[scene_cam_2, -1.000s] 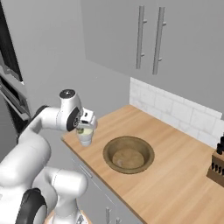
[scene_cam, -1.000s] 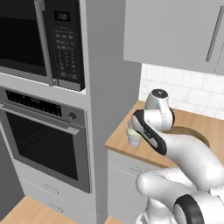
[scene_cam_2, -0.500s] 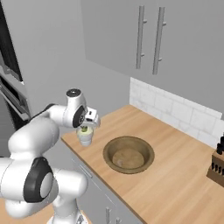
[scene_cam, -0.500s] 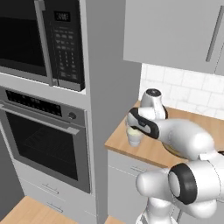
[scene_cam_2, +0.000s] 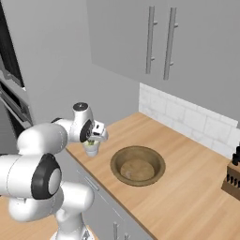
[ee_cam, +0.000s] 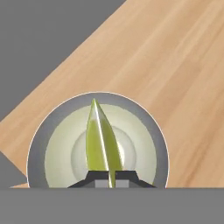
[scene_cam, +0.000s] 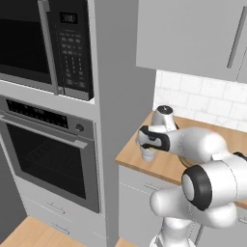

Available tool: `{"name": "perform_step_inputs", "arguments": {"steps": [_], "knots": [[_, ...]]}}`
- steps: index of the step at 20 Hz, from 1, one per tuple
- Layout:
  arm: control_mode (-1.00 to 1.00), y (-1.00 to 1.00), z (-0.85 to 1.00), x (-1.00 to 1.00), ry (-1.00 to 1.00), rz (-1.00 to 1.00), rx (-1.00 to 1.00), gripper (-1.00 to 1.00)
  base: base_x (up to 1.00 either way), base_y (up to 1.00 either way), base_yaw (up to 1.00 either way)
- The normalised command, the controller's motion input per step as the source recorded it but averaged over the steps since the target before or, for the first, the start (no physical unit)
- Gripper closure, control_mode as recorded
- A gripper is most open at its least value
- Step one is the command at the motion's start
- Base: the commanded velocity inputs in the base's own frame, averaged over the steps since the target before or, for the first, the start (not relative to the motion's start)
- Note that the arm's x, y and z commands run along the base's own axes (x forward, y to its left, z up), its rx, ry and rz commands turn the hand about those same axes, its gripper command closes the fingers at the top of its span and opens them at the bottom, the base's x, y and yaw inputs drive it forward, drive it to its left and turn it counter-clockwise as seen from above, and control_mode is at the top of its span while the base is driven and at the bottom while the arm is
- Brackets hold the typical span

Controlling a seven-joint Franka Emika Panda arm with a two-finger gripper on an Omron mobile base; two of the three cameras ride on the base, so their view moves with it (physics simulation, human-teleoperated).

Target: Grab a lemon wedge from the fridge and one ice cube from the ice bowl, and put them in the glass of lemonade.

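Observation:
My gripper (ee_cam: 109,177) is shut on the lemon wedge (ee_cam: 101,140), a thin yellow-green slice pointing away from the finger tips. Straight below it stands the glass of lemonade (ee_cam: 57,144), round and pale, near the counter's corner. From the left base view the hand (scene_cam: 149,138) hovers just over the glass (scene_cam: 148,155). The right base view shows the same hand (scene_cam_2: 96,137) above the glass (scene_cam_2: 91,148). The brown wooden ice bowl (scene_cam_2: 117,159) sits on the counter to the right of the glass; I cannot make out an ice cube in it. The fridge is out of view.
A black oven (scene_cam: 48,159) and microwave (scene_cam: 43,43) column stands left of the counter (scene_cam_2: 187,197). The counter's edge runs close beside the glass. A knife block (scene_cam_2: 232,177) stands at the far right. Grey wall cabinets (scene_cam_2: 159,42) hang above.
The arm has swung its elbow round and the hand has turned level over the glass. The wedge stays in the grip; glass and bowl have not moved.

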Motion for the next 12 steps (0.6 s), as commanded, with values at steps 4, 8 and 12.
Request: {"name": "perform_step_inputs", "arguments": {"steps": [4,8,12], "knots": [[-1.00,0.04,0.02,0.02,0.00,0.00,0.00,1.00,0.00,0.00,0.00],[-1.00,0.00,0.39,-0.03,-0.04,0.00,0.00,-1.00,0.00,0.00,0.00],[-1.00,0.00,0.21,0.00,-0.02,0.00,0.00,-1.00,0.00,0.00,0.00]]}}
